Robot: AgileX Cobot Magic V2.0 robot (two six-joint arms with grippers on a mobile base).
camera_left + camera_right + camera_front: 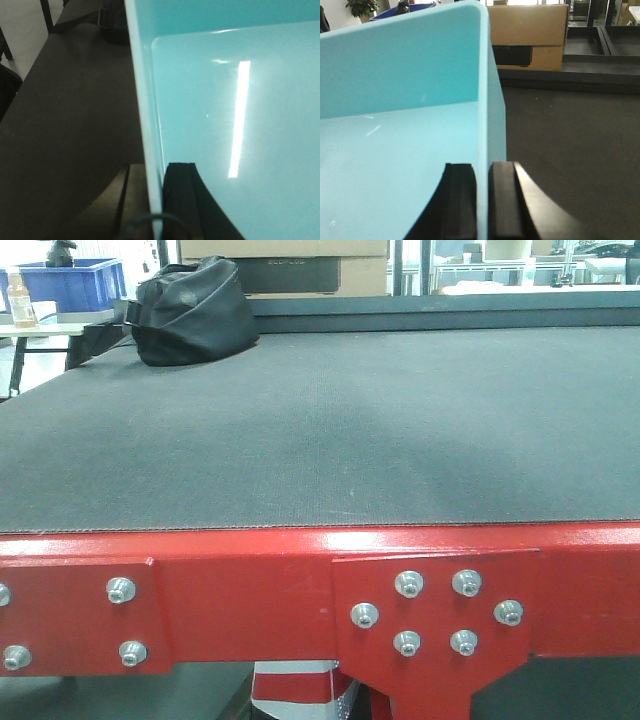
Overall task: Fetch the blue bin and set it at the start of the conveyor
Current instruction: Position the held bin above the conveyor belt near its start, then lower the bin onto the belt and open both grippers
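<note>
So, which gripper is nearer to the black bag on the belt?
Left. The left gripper clamps the blue bin wall facing the black bag; the right gripper clamps the opposite wall, farther away.

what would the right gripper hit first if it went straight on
The blue bin itself: the right gripper is shut on its side wall, which runs straight ahead to the corner. Beyond, probably the black belt; depth is unclear.

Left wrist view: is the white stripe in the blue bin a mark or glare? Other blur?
Left wrist view: glare, likely a lamp mirrored in the blue bin; left gripper blurred. Right wrist view: even light, right gripper soft. Front view: sharp, conveyor start frame shiny.
</note>
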